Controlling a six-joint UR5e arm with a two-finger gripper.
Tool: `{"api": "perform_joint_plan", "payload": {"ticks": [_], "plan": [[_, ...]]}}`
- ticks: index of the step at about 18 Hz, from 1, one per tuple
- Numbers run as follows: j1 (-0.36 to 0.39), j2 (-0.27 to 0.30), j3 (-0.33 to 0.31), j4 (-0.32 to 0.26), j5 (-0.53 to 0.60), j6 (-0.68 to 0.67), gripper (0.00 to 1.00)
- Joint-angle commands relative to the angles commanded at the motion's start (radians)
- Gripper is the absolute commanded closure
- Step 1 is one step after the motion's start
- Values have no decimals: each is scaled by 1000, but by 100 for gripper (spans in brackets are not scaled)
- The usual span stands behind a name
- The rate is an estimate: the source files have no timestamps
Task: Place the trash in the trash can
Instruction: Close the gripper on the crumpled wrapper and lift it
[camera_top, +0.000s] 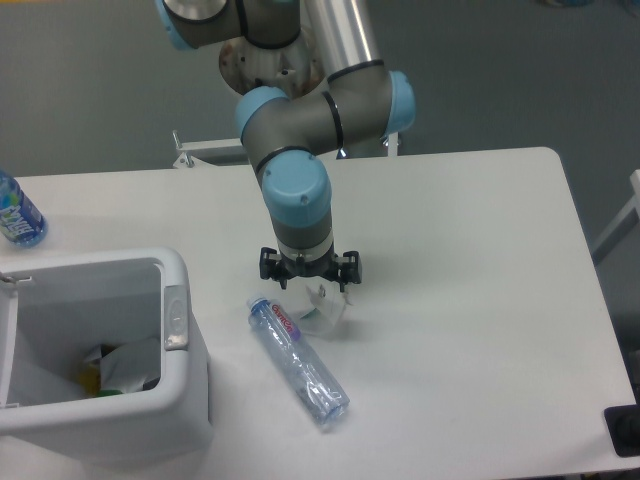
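My gripper (310, 283) is open and hangs low over the crumpled white paper scrap with green print (325, 313), its fingers spread to either side and covering the scrap's upper part. The clear plastic bottle with a red-and-white label (298, 361) lies on its side just below and left of the scrap, cap toward the upper left. The white trash can (185, 390) stands at the table's front left with its lid open. Some trash shows inside it.
An upright bottle with a blue label (16, 212) stands at the far left edge of the table. The robot's base column (275, 120) rises behind the table. A dark object (624, 430) sits at the front right corner.
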Motion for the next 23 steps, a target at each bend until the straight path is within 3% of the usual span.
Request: {"api": "perform_joint_plan", "payload": {"ticks": [4, 12, 16, 20, 23], "plan": [[2, -2, 9, 0, 6, 3, 97], [21, 11, 37, -3, 6, 14, 100], [73, 98, 80, -6, -17, 11, 100], [175, 211, 175, 20, -260, -34, 100], [215, 232, 259, 26, -459, -185, 100]]}}
